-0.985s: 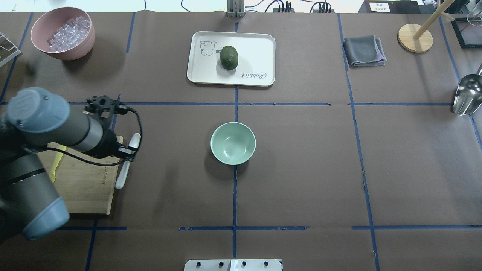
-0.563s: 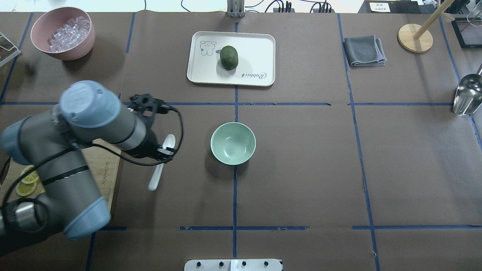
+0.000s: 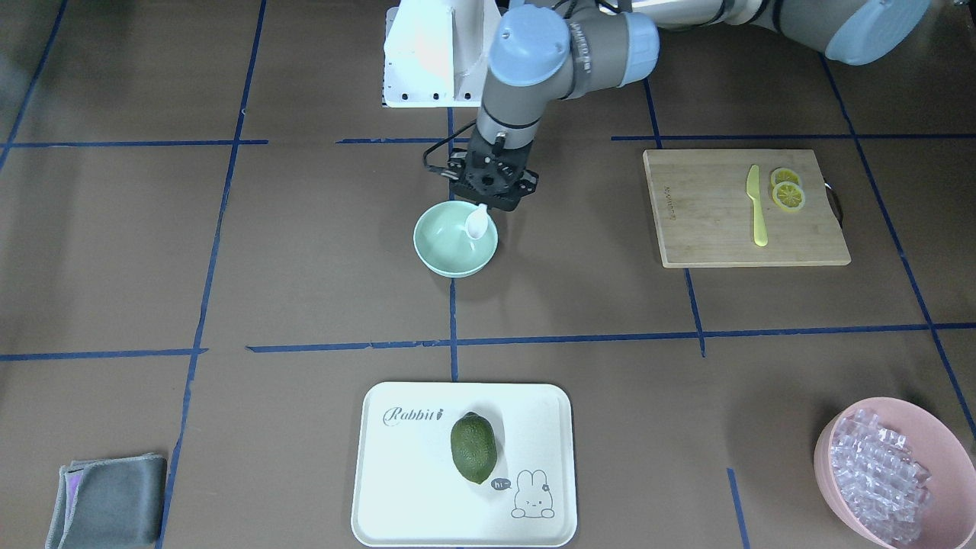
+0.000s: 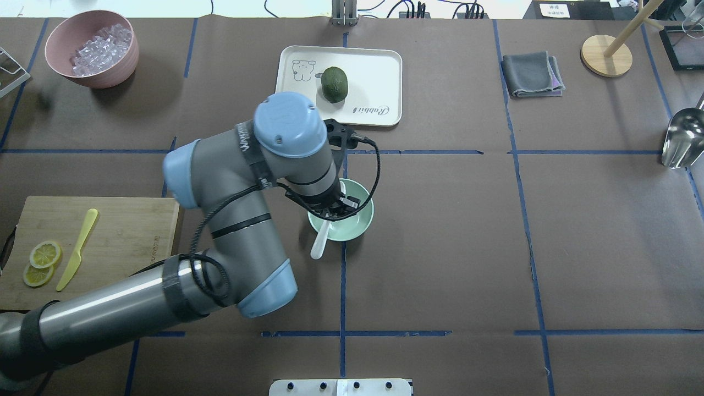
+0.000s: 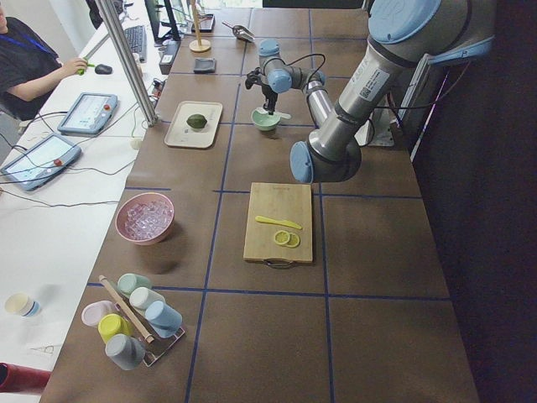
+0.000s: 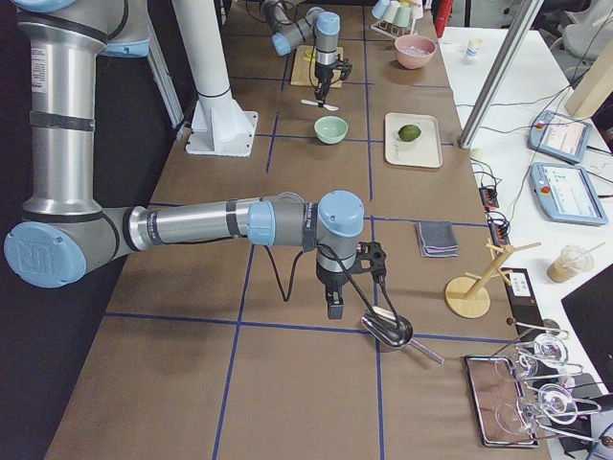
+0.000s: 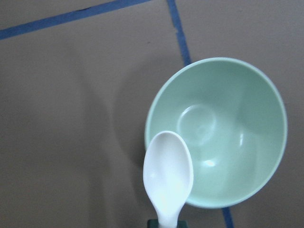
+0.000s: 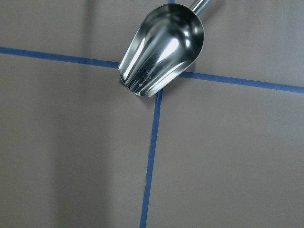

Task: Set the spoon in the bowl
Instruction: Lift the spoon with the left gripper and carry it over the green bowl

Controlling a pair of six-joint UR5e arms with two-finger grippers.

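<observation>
The pale mint-green bowl [image 4: 358, 224] stands at the table's middle. My left gripper [image 4: 336, 211] hovers over the bowl's near-left rim, shut on the white spoon [image 4: 319, 242]. The spoon's handle sticks out past the rim toward the robot. In the front view the scoop [image 3: 477, 221] hangs over the inside of the bowl [image 3: 446, 245] under the gripper [image 3: 492, 192]. The left wrist view shows the scoop [image 7: 167, 175] above the bowl's [image 7: 237, 128] rim. My right gripper [image 6: 333, 305] shows only in the right side view, beside a metal scoop [image 6: 387, 329]; I cannot tell its state.
A wooden cutting board [image 4: 126, 258] with a yellow knife [image 4: 77, 248] and lemon slices lies at the left. A pink bowl of clear cubes [image 4: 92, 48], a white tray [image 4: 374, 82] with a green fruit, a grey cloth [image 4: 531, 75] and the metal scoop [image 4: 682, 137] lie farther off.
My left arm has swung right with the spoon in its gripper, from beside the cutting board to over the mint-green bowl. The board and knife are now uncovered.
</observation>
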